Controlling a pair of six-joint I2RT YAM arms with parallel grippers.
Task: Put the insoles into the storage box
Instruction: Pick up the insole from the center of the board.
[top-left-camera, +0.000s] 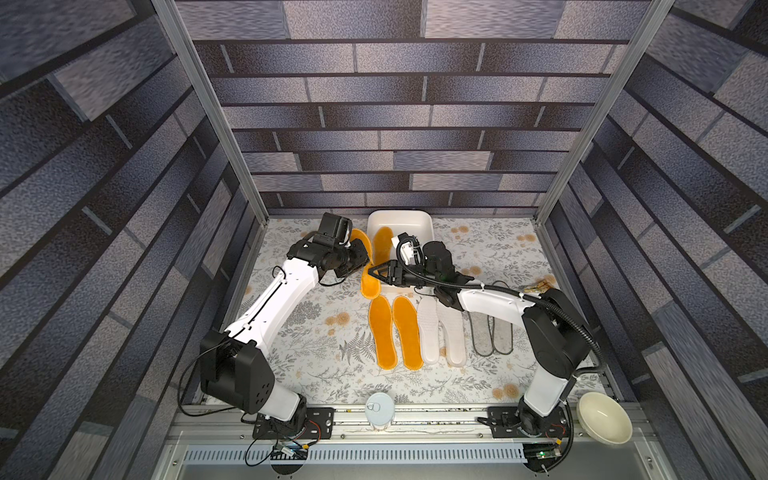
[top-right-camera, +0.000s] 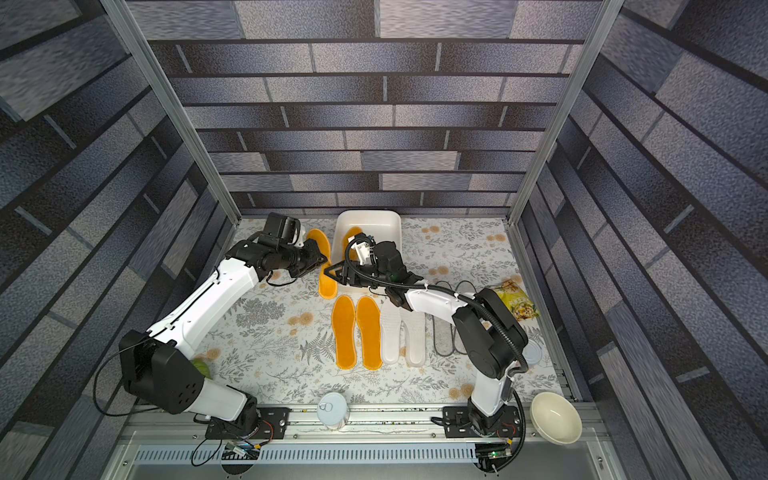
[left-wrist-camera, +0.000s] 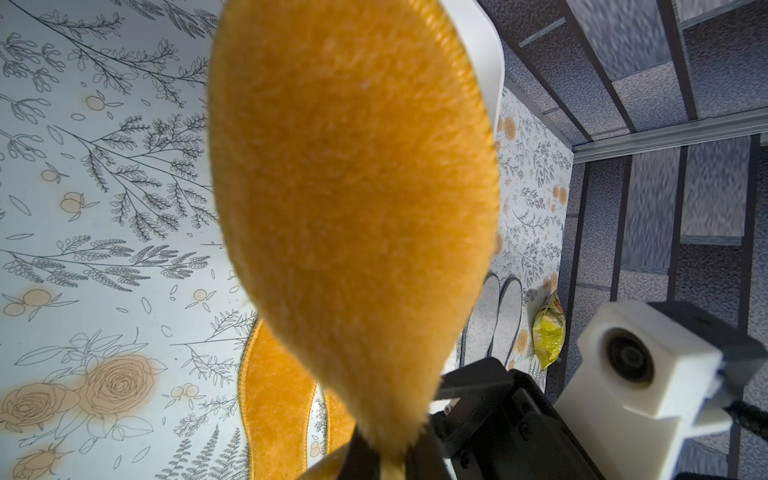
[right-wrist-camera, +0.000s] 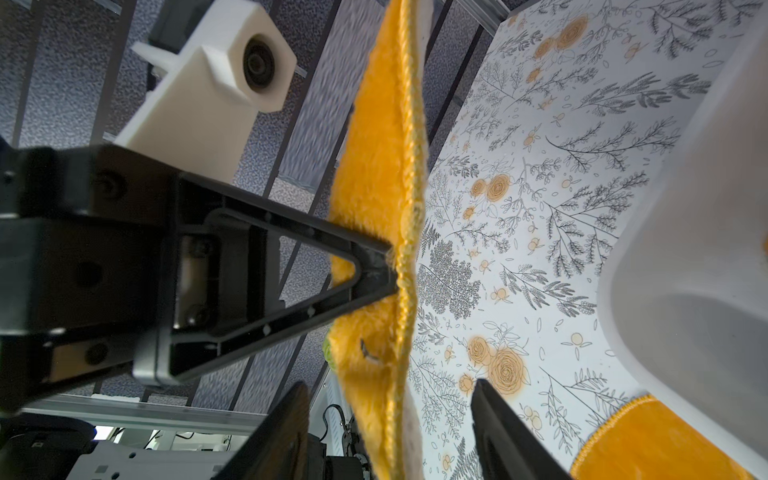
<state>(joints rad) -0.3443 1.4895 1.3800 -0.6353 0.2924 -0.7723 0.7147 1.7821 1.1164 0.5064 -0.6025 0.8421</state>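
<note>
My left claw (left-wrist-camera: 386, 457) is clamped on a fuzzy orange foot-shaped insole (left-wrist-camera: 353, 187), held up just beside the white plastic storage box (top-left-camera: 426, 224); right claw (right-wrist-camera: 388, 384) part-open, straddling its edge. Looks like a handover: next I pinch, left releases.

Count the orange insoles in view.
4. One insole lies in the storage box; the held insole is pinched by the left gripper just outside it; the near pair lie side by side on the table. More could be hidden.
</note>
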